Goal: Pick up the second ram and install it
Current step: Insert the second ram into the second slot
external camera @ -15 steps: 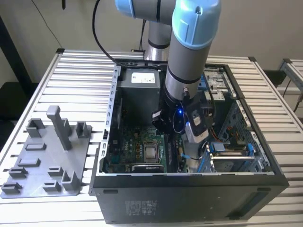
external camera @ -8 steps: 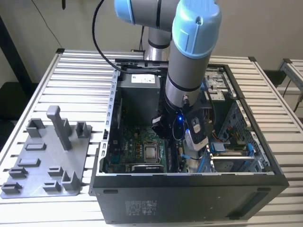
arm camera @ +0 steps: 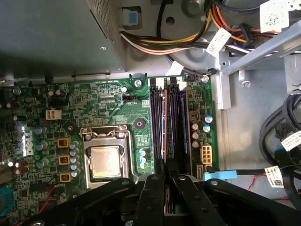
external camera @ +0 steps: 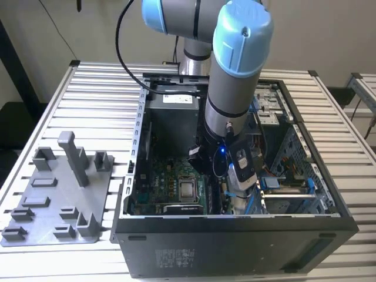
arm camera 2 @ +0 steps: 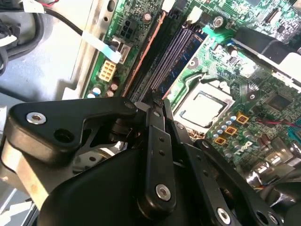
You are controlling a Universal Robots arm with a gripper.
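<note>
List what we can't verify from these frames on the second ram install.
1. Seating of the second ram: in the first wrist view its near end is covered by the gripper.
2. Memory slots: in the exterior view they are hidden behind the arm.
3. Near slot latches: in the second wrist view they are blocked by the gripper.
4. Cable label print: too small to tell.

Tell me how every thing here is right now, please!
computer case: lying on its side, open on top.
gripper: down inside the case, at the memory slots.
second ram: on edge among the slots; clicked in or not, cannot tell.
processor: in its socket, uncovered.
holder tray: flat beside the case.
</note>
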